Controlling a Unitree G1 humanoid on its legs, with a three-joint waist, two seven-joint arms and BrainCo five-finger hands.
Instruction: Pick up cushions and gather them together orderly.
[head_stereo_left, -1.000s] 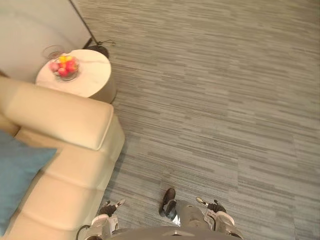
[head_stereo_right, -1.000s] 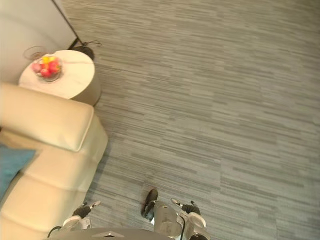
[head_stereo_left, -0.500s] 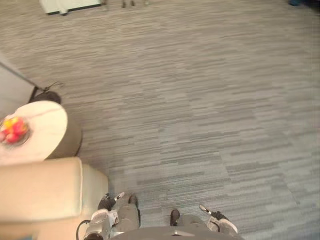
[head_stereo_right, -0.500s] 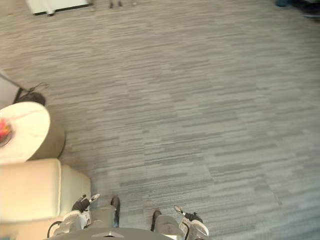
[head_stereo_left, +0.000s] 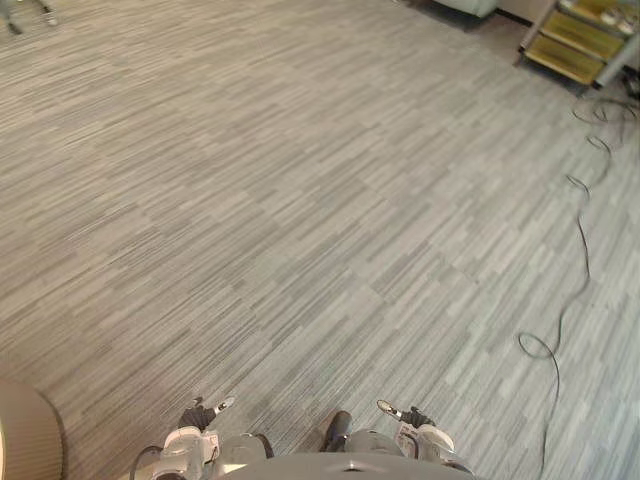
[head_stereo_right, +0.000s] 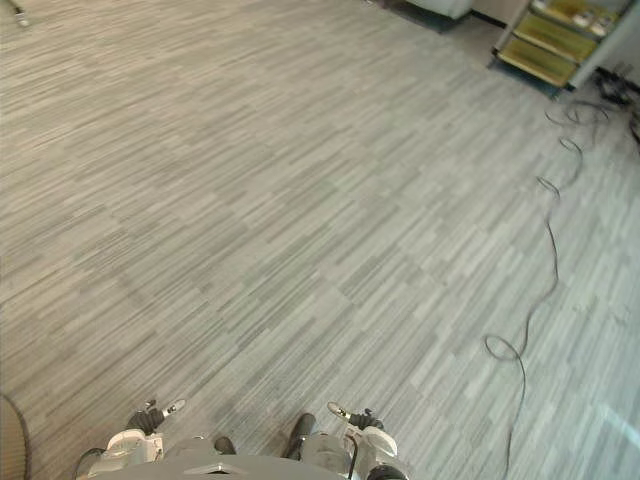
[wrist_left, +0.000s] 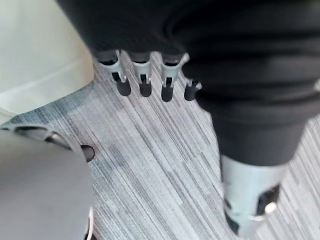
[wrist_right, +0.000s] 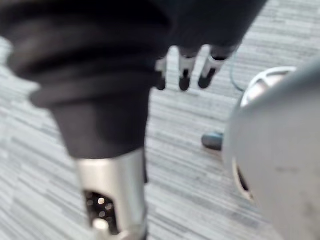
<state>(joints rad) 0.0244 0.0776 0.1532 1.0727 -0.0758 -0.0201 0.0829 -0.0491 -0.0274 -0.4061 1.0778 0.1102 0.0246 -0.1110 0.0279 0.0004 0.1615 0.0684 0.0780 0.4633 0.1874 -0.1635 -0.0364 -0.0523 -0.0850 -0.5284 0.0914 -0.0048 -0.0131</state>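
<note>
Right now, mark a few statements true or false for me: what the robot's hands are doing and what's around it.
1. The left hand grips a cushion. False: its fingers hang straight above the carpet and hold nothing.
2. The right hand is open and empty. True.
3. A shelf unit stands far off on the robot's left. False: it stands far ahead on the robot's right.
4. The edge of a cream sofa lies close to the left hand. True.

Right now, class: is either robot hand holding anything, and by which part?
Nothing is held. The left hand and the right hand both hang empty, fingers straight, above the carpet.
</note>
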